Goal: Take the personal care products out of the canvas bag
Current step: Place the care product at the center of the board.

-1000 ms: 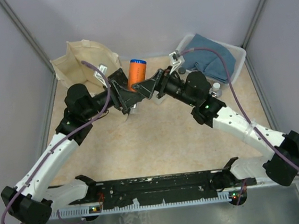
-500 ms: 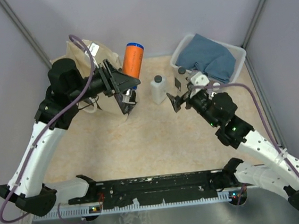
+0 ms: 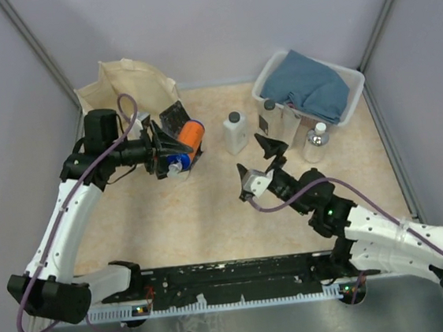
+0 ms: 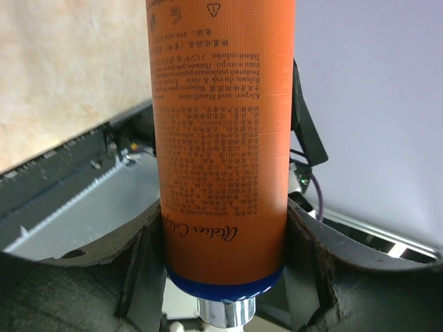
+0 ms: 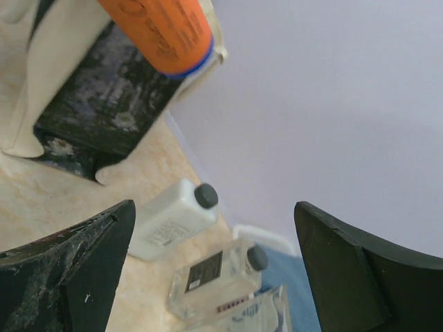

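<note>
Extraction step, near its end — left end effector [image 3: 178,145] pinches the blue-and-orange bottle [image 3: 191,133], held just in front of the canvas bag [image 3: 122,85]; right end effector [image 3: 256,160] spread, empty. Next move, likely: pass it to the right end effector, then release.

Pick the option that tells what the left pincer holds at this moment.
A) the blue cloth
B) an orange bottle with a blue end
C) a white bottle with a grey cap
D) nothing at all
B: the left pincer is shut on the orange bottle, which fills the gap between its fingers in the left wrist view, while the white bottle stands free on the table.
</note>
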